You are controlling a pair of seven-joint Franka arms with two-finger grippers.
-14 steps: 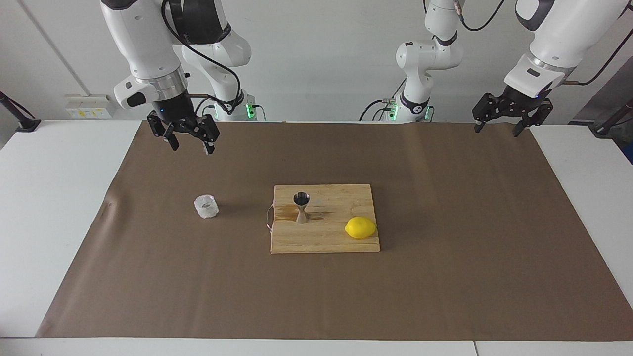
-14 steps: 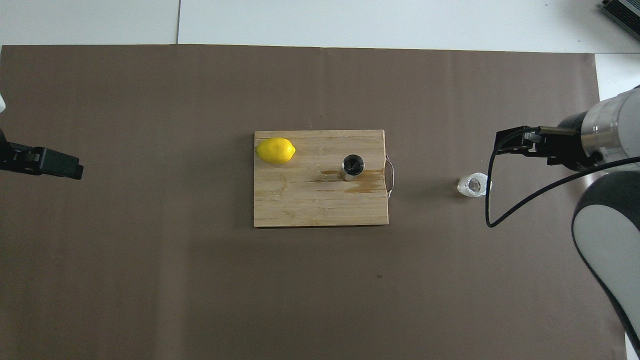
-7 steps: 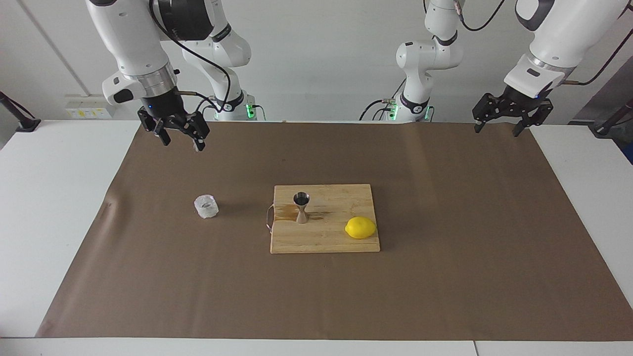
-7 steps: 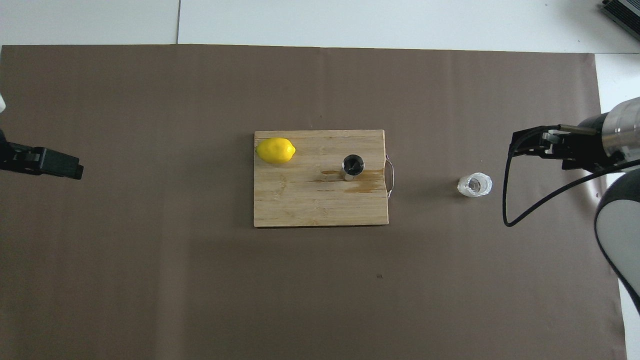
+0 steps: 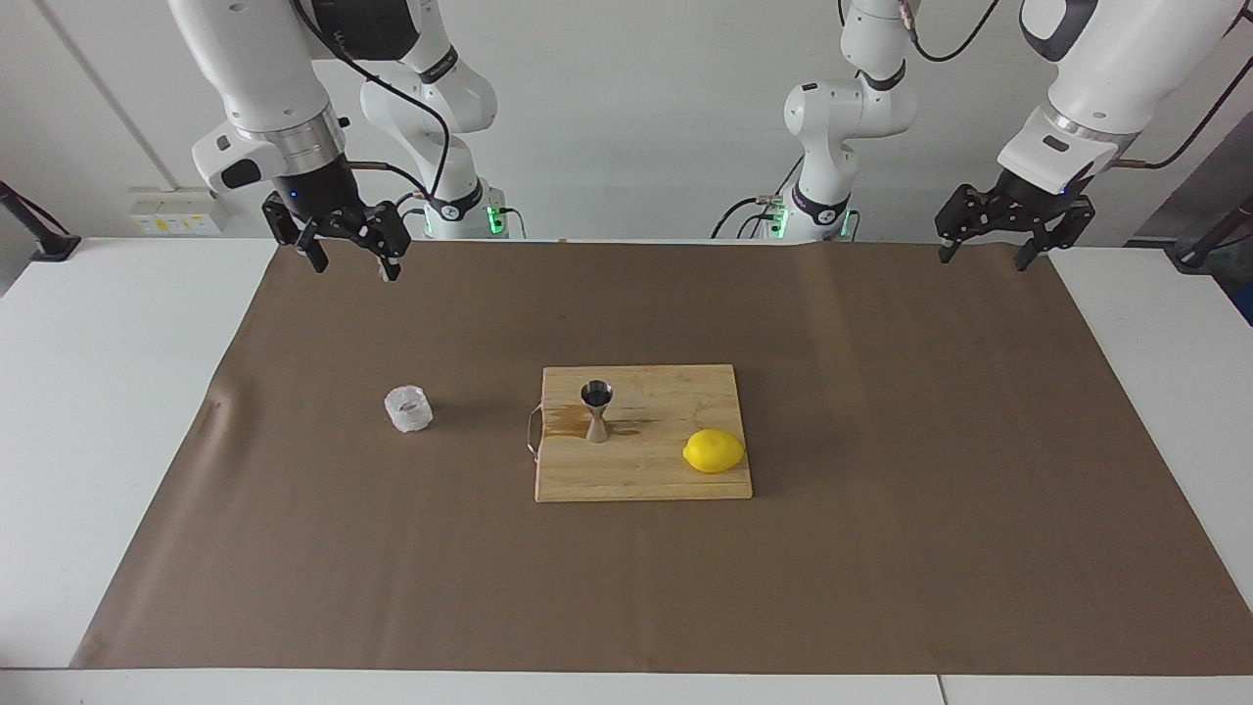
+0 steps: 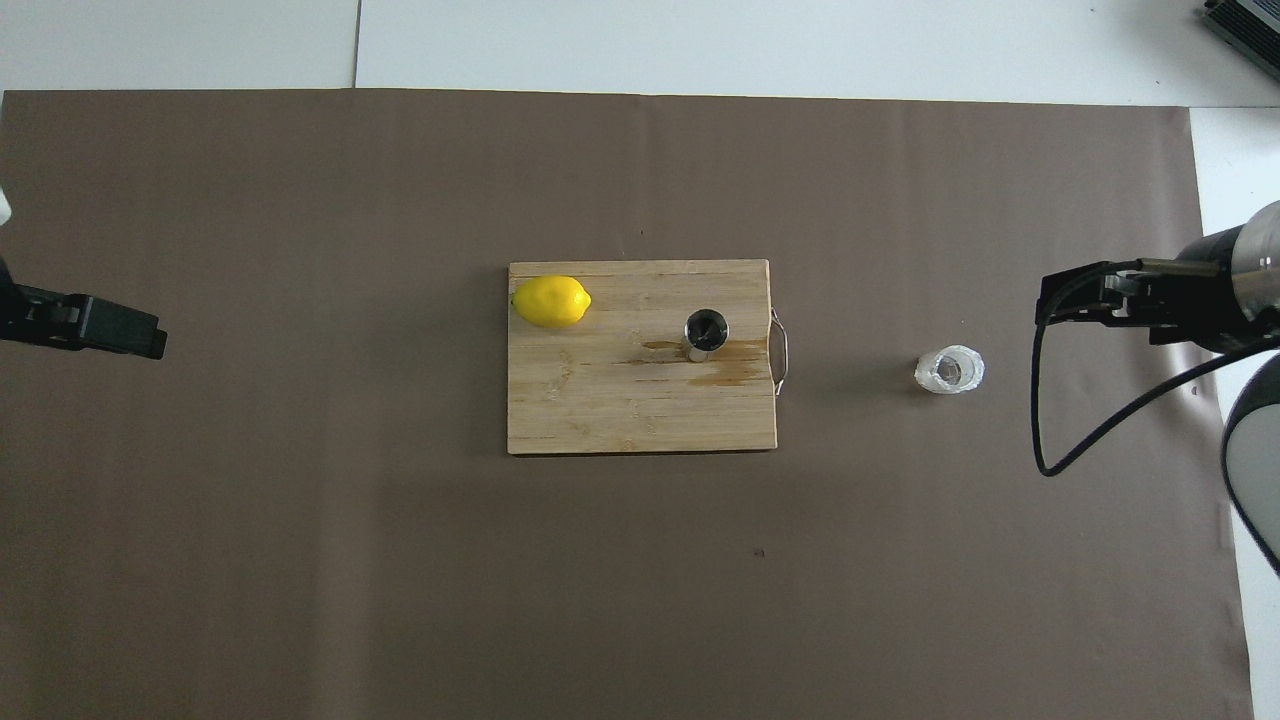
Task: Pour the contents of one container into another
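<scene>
Currently both arms are raised and neither holds anything. Landmark for all positions: the wooden cutting board (image 5: pixel 643 433), which lies on the brown paper sheet (image 5: pixel 881 548) covering the middle of the white table (image 5: pixel 88 411).

Task items:
- Steel jigger (image 5: pixel 597 411) stands upright on the board, in the part of it toward the right arm's end of the table. Its dark upper cup is open to the overhead view (image 6: pixel 706 333). A brownish wet stain (image 6: pixel 725 374) marks the wood around and beside its foot.
- Clear faceted cup (image 5: pixel 408 409) stands upright on the paper, off the board, toward the right arm's end of the table, well apart from the board's edge and level with the jigger.

Other things:
- Lemon (image 5: pixel 714 450) lies on the board at its corner toward the left arm's end and farther from the robots, apart from the jigger.
- Thin wire handle loop (image 5: pixel 533 432) projects from the board's edge on the cup's side.
- Nothing lies between cup and board; the paper there is bare.

Grippers:
- Right gripper (image 5: pixel 350 264) hangs over the paper, toward the right arm's end from the board; fingers spread apart, released. A black cable (image 6: pixel 1045 400) loops beside it in the overhead view.
- Left gripper (image 5: pixel 982 257) waits over the paper, toward the left arm's end from the board; fingers likewise spread, released.

Writing: none legible on any item. A pale wall plate (image 5: pixel 176 211) sits at the table's edge near the right arm; its marks cannot be read.
</scene>
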